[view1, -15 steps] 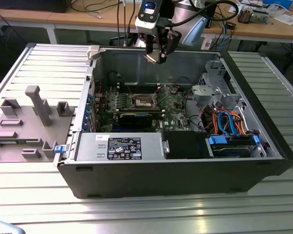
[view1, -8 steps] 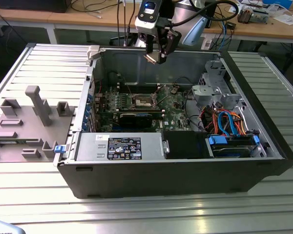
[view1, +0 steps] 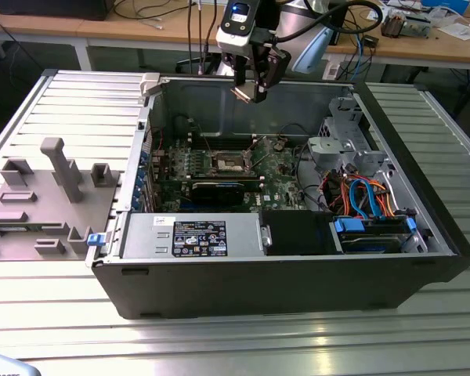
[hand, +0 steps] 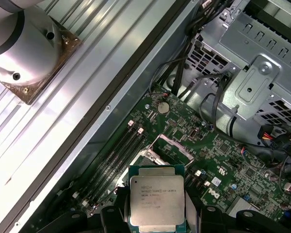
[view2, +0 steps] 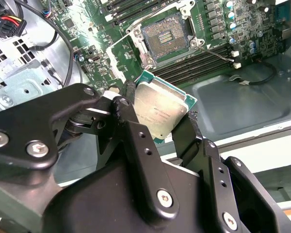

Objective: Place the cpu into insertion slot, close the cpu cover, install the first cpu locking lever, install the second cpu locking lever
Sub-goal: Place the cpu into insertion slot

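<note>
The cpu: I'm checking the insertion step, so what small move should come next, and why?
Probably lower the tool toward the insertion slot without releasing. The cpu is clamped in the tool, well above the motherboard, and the slot lies open and bare.

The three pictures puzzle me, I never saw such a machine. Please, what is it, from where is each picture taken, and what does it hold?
It is a robot arm with a gripper. The exterior view looks from off the arm at an open computer case on a ribbed metal table. Both wrist views come from cameras riding on the arm. The gripper is shut on the cpu, a small square chip, held above the green motherboard. The insertion slot lies open.
</note>
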You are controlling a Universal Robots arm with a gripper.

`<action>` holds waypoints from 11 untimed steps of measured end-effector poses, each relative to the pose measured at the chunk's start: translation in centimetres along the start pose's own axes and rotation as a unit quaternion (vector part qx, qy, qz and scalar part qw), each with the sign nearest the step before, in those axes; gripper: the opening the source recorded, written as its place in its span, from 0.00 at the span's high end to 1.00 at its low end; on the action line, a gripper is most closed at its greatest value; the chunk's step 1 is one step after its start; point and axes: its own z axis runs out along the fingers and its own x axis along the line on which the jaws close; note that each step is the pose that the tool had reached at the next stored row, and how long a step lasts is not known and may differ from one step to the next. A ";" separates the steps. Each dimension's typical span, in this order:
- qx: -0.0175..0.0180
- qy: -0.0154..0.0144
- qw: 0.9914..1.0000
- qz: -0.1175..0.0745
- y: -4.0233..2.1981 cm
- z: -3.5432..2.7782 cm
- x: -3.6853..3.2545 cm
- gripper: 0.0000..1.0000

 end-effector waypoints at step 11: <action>0.000 0.000 1.000 0.003 0.00 0.00 0.00 0.45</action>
